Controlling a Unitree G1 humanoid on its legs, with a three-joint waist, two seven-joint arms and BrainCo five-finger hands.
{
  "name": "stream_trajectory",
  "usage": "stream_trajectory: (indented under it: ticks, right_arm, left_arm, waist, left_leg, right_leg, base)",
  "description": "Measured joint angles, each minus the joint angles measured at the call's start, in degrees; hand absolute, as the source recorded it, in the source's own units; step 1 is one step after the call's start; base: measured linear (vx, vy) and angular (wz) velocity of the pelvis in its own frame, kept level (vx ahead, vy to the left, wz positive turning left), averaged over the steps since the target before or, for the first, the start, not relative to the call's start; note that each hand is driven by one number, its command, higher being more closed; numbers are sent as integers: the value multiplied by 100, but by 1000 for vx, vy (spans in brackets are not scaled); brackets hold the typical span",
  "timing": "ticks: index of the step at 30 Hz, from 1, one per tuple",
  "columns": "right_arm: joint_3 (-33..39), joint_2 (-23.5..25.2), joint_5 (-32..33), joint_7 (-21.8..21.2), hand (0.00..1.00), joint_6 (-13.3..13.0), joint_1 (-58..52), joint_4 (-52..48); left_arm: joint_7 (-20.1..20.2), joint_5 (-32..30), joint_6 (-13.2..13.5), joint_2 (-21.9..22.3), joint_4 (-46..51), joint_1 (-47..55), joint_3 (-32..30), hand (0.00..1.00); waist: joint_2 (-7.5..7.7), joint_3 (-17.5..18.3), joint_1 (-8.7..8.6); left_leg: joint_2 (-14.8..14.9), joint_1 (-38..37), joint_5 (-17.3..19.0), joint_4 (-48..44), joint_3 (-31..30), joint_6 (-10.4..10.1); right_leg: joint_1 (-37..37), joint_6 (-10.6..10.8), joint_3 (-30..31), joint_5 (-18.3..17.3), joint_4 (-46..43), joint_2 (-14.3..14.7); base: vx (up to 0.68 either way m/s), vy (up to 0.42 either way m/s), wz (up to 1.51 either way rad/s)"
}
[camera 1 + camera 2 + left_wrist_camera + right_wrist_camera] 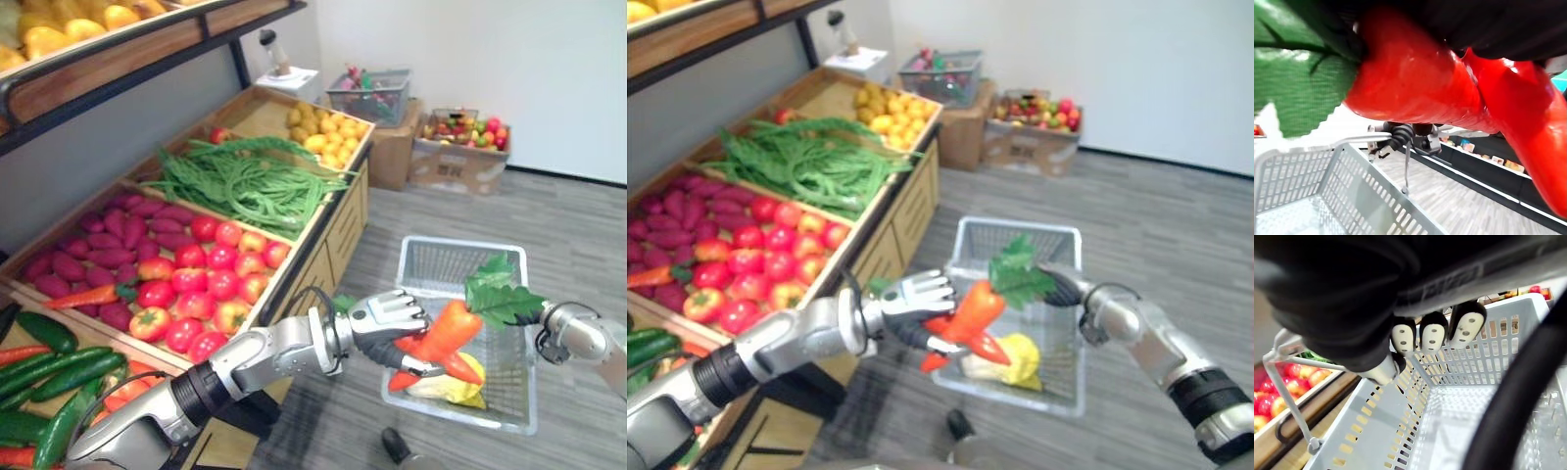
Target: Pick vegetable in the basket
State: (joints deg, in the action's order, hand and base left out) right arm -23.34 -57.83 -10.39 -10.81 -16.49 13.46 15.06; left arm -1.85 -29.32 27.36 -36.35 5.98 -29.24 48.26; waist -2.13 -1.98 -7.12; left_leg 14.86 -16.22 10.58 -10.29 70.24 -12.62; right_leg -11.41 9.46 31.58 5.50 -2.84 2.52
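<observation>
My left hand point(385, 319) is shut on an orange carrot point(447, 331) with green leaves point(501, 292), held just above the light grey plastic basket point(462, 245). From close up, the carrot point(1415, 78) and its leaves point(1298, 73) hang over the basket's wall point(1327, 196). A second orange-red carrot point(460, 370) shows right under the first by my thumb; I cannot tell whether it is held. A yellow vegetable point(452, 390) lies in the basket. My right hand point(1064, 286) is partly behind the leaves, its fingers point(1432, 330) curled round the basket's handle.
To my left stands a wooden produce stand with tomatoes point(211, 284), green beans point(245, 181), purple sweet potatoes point(108, 235), cucumbers point(39, 392) and yellow fruit point(328, 132). Boxes of produce point(456, 147) sit by the back wall. Grey floor lies around the basket.
</observation>
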Motion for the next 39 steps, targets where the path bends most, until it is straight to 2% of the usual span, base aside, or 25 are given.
stream_trajectory:
  ticks: [6, 16, 24, 29, 39]
  right_arm:
    - [-187, -11, 651, -121, 100, 2, 322, -386]
    - [-537, -15, 832, -314, 100, 6, 738, -594]
    - [-779, 7, 1318, -355, 100, 114, 1124, -811]
    - [-886, 7, 1487, -378, 100, 147, 1276, -870]
    - [-1106, 21, 1592, -495, 100, 169, 1358, -1038]
  left_arm:
    - [104, -3, -6, 269, -493, -18, 116, 100]
    - [116, -17, -6, 578, -781, -32, 359, 100]
    - [108, -312, -54, 1029, -1737, -48, 389, 100]
    - [103, -584, -115, 1290, -2336, -137, 551, 100]
    - [80, -918, -309, 1636, -3358, -137, 417, 100]
  waist:
    - [-39, -18, -202]
    - [-44, -27, -254]
    - [-40, -30, -362]
    - [-27, -38, -368]
    - [36, -78, -370]
  left_leg:
    - [11, -45, -23, -7, 253, -21]
    - [26, -97, -25, -41, 458, -27]
    - [67, -109, -24, -117, 610, -29]
    - [103, -127, -24, -177, 665, -29]
    - [120, -186, -22, -201, 785, -33]
  right_leg:
    - [-148, -1, 114, 0, -105, 139]
    - [-229, -2, 271, 0, -177, 258]
    - [-323, -2, 363, -1, -264, 363]
    - [-342, -3, 406, -1, -300, 412]
    - [-358, -16, 481, -11, -331, 482]
  base:
    - [-47, -27, -21]
    - [-51, -16, -10]
    - [-53, -22, -9]
    - [-52, -27, -6]
    - [-51, -26, -5]
